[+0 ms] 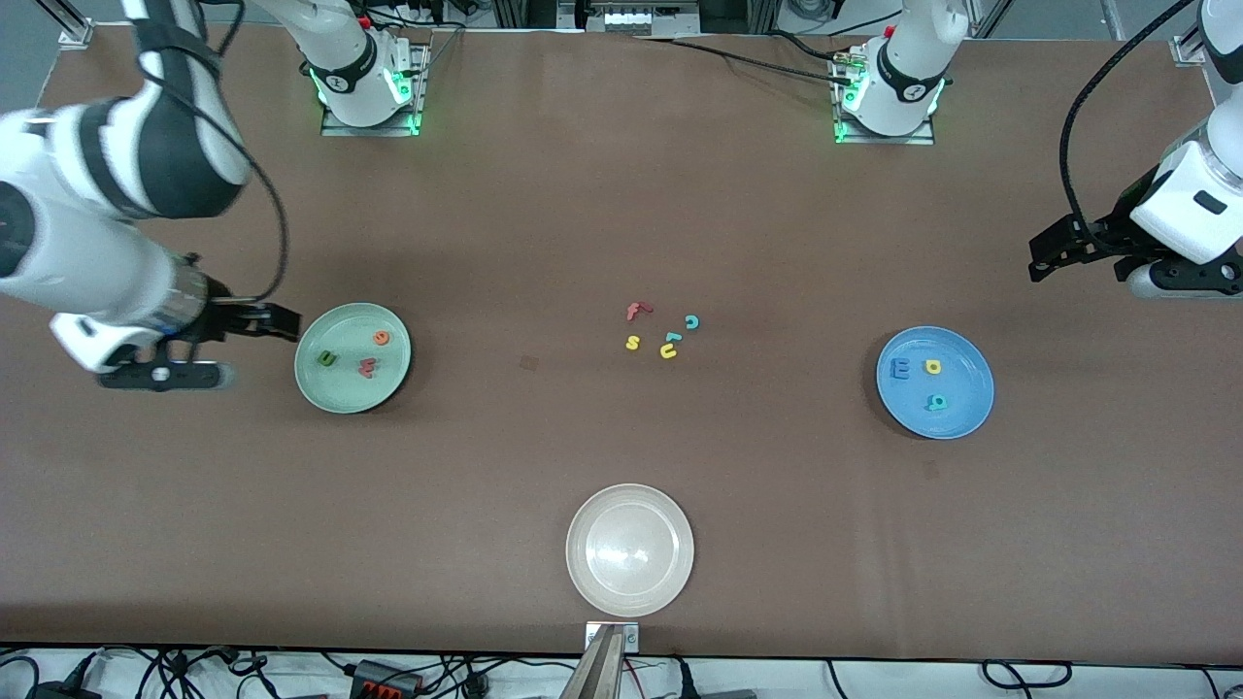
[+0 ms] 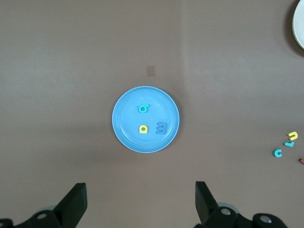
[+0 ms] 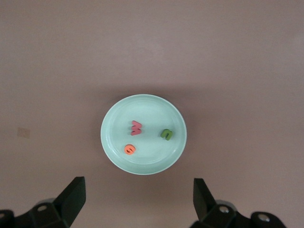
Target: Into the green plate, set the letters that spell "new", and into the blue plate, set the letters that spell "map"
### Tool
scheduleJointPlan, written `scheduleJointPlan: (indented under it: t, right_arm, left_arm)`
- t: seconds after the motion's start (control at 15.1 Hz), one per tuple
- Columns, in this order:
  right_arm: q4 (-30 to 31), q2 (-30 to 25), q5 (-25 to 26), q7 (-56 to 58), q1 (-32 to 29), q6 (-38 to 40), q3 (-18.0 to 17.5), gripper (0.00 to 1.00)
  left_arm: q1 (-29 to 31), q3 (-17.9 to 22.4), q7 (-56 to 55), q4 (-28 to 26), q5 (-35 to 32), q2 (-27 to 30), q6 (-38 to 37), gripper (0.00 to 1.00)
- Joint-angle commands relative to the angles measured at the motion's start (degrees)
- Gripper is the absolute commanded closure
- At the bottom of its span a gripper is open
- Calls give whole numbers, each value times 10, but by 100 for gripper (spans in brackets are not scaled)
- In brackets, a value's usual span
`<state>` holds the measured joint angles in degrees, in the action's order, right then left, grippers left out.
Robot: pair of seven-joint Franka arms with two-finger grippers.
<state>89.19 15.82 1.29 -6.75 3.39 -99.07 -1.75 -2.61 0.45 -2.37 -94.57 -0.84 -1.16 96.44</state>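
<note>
The green plate holds a dark green n, an orange e and a pink-red w. The right wrist view shows the same plate with its w, n and e. On the blue plate lie a blue m, a yellow a and a teal p. My right gripper hangs open and empty over the table beside the green plate. My left gripper is open and empty, raised over the table beside the blue plate.
A whitish-cream plate sits near the front edge at mid-table. Loose letters lie in the middle of the table: a red f, a yellow s, a teal c and a yellow u.
</note>
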Motion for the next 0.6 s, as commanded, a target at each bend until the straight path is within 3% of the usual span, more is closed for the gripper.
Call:
scheduleJointPlan:
  t: [0.0,0.13,0.33,0.46,0.53]
  right_arm:
    - [-87,2,-17,10,-38,88,-5,0]
    - [-118,-22,-13,13,-44,121,13,0]
    - [-119,-62,-22,27,-25,125,83,0]
    - [-118,-93,-23,48,-42,124,77,0]
    - [-118,-102,-22,63,-59,125,57,0]
  left_arm:
    - [-6,9,20,3,34,-2,6,0]
    - [-3,12,24,3,40,-2,6,0]
    - [-1,12,23,8,40,-6,6,0]
    - [-1,11,23,9,40,-6,5,0]
    - [-2,11,22,9,40,-6,3,0]
